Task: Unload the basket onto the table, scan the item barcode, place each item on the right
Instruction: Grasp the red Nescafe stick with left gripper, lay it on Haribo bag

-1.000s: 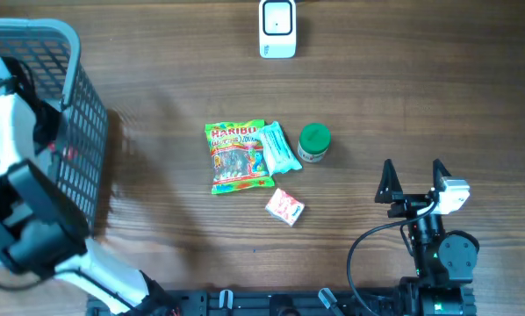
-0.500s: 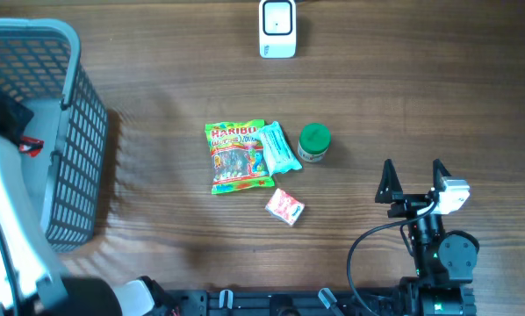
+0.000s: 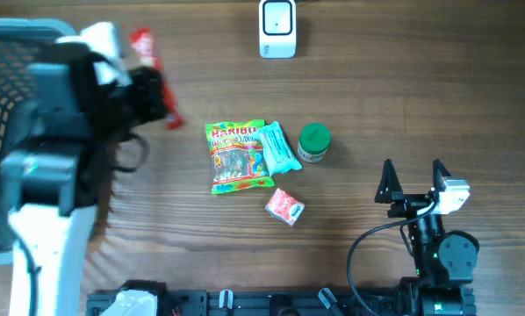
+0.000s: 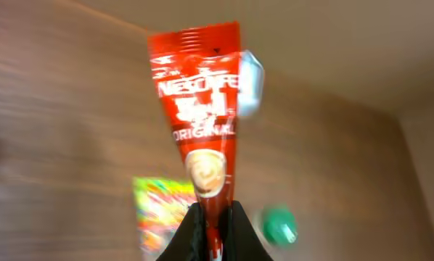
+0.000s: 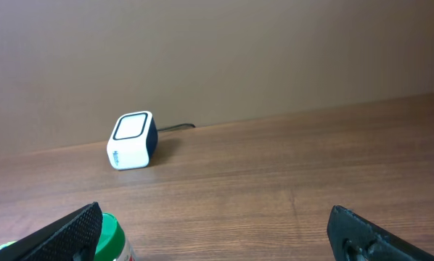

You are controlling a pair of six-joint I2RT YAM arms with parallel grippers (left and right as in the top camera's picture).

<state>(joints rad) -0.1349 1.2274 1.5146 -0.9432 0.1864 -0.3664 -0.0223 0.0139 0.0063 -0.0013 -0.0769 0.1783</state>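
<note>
Grey mesh basket [image 3: 17, 33] fills the overhead frame's upper left, its inside hidden behind the blurred left arm. Left gripper [image 4: 213, 226] is clenched on the middle of a red Nescafe sachet [image 4: 202, 109], held above the table just right of the basket. Right gripper [image 3: 413, 180] rests splayed wide at lower right, holding nothing. White scanner [image 3: 277, 28] sits at top centre.
</note>
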